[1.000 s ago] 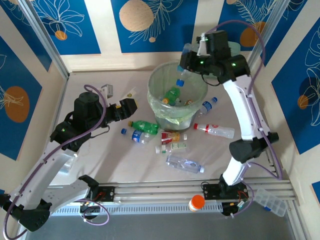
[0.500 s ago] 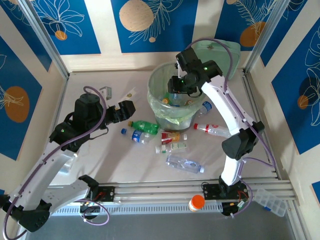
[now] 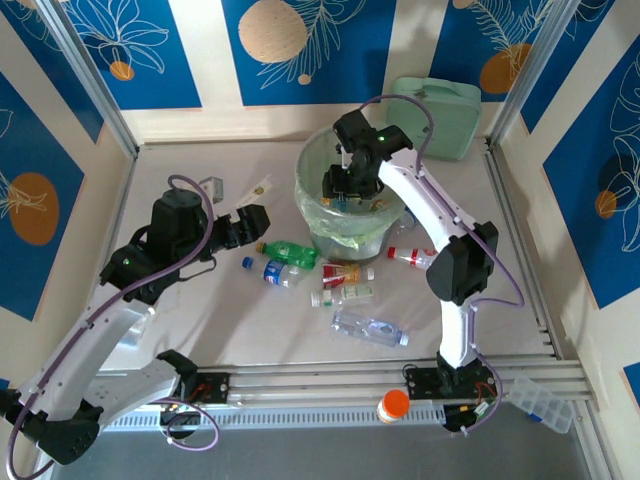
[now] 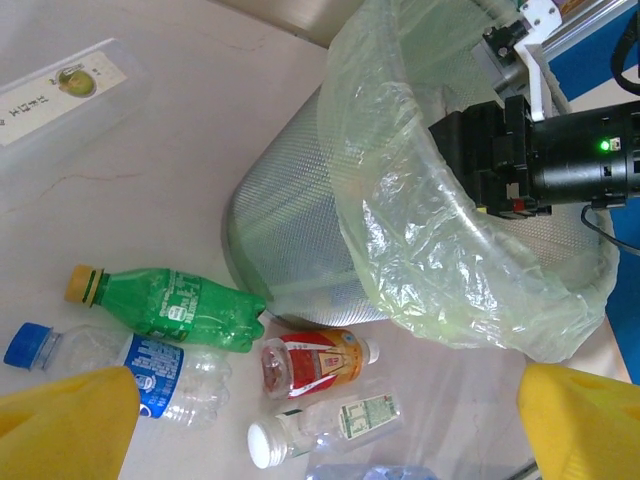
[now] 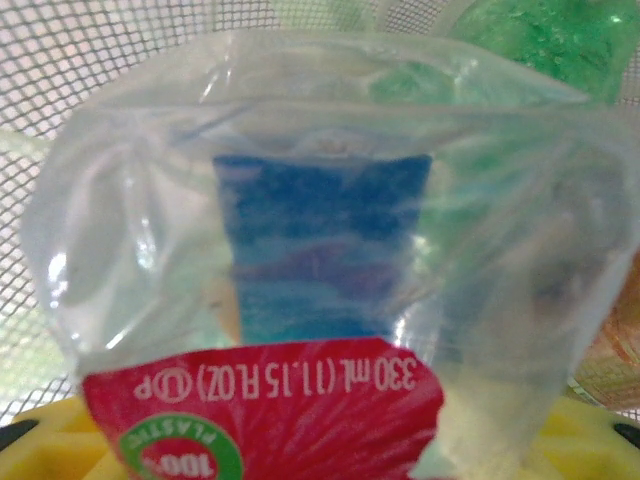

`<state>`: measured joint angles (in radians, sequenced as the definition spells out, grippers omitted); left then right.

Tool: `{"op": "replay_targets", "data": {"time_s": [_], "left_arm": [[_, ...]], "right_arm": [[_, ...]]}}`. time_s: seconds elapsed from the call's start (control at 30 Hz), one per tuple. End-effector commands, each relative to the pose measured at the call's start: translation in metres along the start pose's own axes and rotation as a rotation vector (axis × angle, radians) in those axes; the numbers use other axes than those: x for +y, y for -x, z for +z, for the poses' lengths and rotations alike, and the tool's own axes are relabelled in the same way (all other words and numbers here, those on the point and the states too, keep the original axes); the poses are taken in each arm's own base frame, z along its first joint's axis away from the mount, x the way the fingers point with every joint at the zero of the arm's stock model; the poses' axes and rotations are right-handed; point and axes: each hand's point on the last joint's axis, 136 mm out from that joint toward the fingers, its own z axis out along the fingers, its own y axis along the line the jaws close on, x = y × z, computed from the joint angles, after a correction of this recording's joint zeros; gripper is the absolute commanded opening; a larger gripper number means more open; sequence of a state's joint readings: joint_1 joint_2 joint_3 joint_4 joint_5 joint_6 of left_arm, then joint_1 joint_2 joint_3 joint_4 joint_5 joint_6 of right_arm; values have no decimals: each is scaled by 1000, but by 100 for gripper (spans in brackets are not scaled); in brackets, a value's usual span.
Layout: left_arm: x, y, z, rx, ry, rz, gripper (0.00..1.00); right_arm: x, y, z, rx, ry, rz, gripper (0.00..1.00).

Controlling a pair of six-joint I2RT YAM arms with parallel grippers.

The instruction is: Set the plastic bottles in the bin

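Right gripper (image 3: 339, 192) inside bin (image 3: 335, 243), clear bottle (image 5: 330, 250) between fingers (image 5: 585, 440).

The counter (image 3: 250, 335) is being viewed from high above and behind the arm bases (image 3: 450, 382), which are being shown at 6 o'clock. The bin (image 3: 303, 190) is being framed just toward 12 o'clock of centre. From the left wrist, the scene is being watched low and close, across the counter toward the bin's wall. The yellow fingertips (image 4: 70, 425) of the left pincer (image 4: 325, 435) are being shown at 7 and 5 o'clock. From the right wrist, a clear bottle (image 5: 320, 250) is being seen from extremely near, against the bin's mesh. The bin, the green bottle (image 3: 290, 252) and the right arm (image 3: 425, 200) are being shared by the overhead and left-wrist views.
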<state>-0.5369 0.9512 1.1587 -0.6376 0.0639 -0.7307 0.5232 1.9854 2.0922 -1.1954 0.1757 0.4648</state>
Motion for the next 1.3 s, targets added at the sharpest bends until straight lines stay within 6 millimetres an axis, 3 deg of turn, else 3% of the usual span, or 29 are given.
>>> {"op": "replay_targets", "data": {"time_s": [0.0,0.2,0.33,0.53,0.63,0.73,0.87,0.97,1.17,1.27], "left_arm": [[9,0,-4,-13,30,7,97],[12,1,-7,-17,47,14,96],[14,1,-8,-22,56,24,98],[27,9,-15,-76,128,-6,99],[21,10,-12,-41,125,48,99],[32,6,-5,30,214,112,99],[60,9,2,100,407,209,99],[80,14,16,157,528,284,99],[98,29,65,181,549,299,99],[117,36,89,205,561,254,99]], "right_arm": [[8,7,-2,-9,35,17,58],[6,17,-18,-67,-6,-4,76],[6,23,-41,-131,-7,-18,80],[9,30,-89,-270,-14,-49,80],[28,28,-126,-382,-47,-189,79],[47,16,-160,-474,-58,-307,79],[52,-12,-188,-511,-3,-351,78],[47,-36,-200,-491,56,-351,77],[21,-74,-219,-510,113,-278,77],[12,-91,-225,-513,163,-234,77]]}}
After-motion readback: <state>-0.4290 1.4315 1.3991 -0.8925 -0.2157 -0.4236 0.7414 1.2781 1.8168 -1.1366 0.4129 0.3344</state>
